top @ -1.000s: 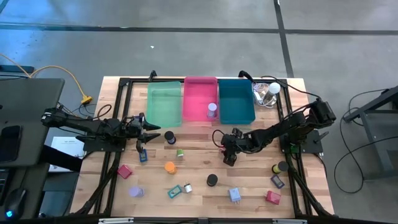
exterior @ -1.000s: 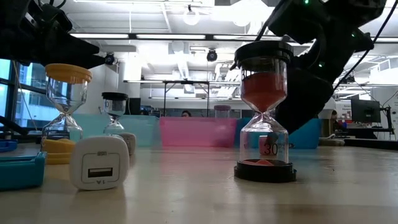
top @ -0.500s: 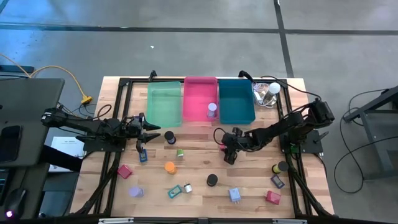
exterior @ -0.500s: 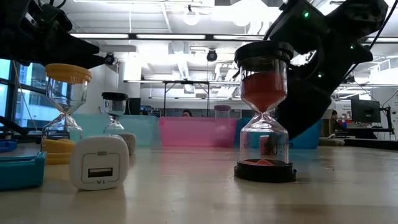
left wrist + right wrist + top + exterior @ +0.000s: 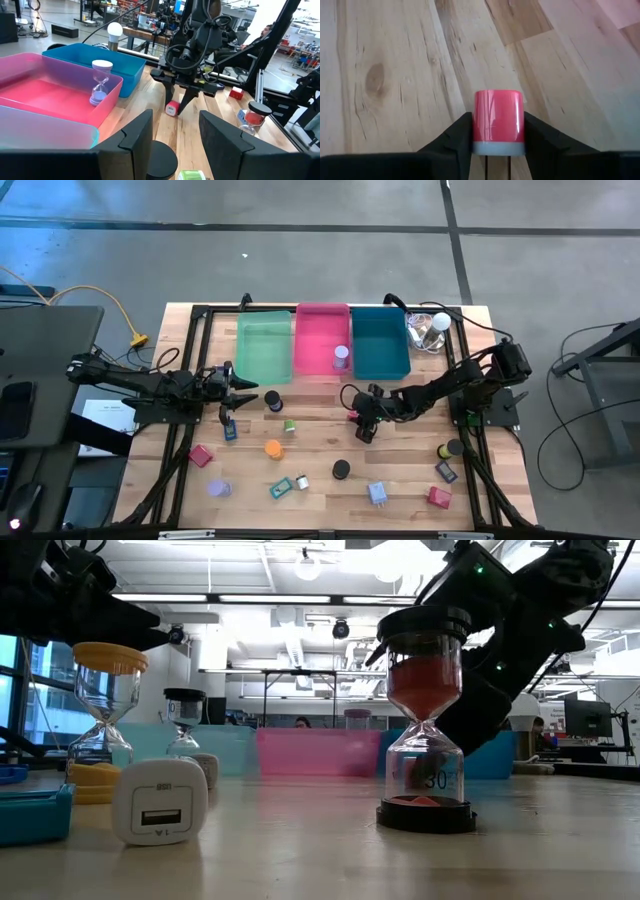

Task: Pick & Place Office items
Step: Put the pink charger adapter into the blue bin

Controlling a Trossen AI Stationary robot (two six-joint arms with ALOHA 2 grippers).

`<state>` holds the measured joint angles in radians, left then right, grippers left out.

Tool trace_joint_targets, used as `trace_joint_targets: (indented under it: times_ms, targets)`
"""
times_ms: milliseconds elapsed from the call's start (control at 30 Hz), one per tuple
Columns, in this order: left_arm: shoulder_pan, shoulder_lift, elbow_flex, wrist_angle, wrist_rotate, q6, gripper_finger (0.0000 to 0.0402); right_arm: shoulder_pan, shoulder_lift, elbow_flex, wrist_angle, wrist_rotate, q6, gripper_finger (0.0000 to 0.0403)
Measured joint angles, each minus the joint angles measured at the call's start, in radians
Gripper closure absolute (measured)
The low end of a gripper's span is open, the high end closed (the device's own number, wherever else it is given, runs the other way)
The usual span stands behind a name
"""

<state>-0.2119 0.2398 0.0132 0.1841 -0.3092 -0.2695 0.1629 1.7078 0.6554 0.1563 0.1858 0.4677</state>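
Has shifted a little since a second ago: right arm, reaching from the table's (image 5: 420, 455) right edge toward the middle, now lies slightly nearer the trays, with its wrist pulled in. Has closed in too: right gripper (image 5: 362, 421), fingers (image 5: 462, 137) now flanking a red cylinder (image 5: 498, 120) and pressing both its sides in the right wrist view. Lies on its side on the bare boards, that cylinder, just in front of the gap between the pink tray (image 5: 322, 330) and the teal tray (image 5: 380, 342). Has not moved: left arm, stretched low and level from the left edge, left gripper (image 5: 250, 394) just beside a black-capped hourglass (image 5: 273, 400), jaws apart with nothing between them.

Table: pale wooden planks with visible grain and a knot, framed by black rails. Trays: three smooth plastic rectangles in a row at the far side, green tray (image 5: 264, 345) at the left, then pink, then teal. Stands upright in the pink tray near its teal-side wall: a small purple hourglass (image 5: 341, 357).

Nearer the front, scattered and well apart: a red-sand hourglass (image 5: 430, 740) of clear glass with black caps, upright; a yellow-capped hourglass (image 5: 105, 710); a rounded white charger (image 5: 160, 802) with a USB port facing the low camera.

Red cylinder: glossy, with a pale grey band at the end nearest the wrist.
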Motion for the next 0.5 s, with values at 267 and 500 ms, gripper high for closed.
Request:
trace_joint_targets:
  times_ms: [267,500]
  targets:
    - [0.000,0.000,0.000,0.000,0.001,0.000,0.0246,0.001,-0.076,-0.004,-0.091,-0.025,0.033,0.0278]
    - [0.000,0.004,0.000,-0.004,0.004,0.000,0.0246,0.001,-0.201,0.049,-0.289,-0.005,0.024,0.0278]
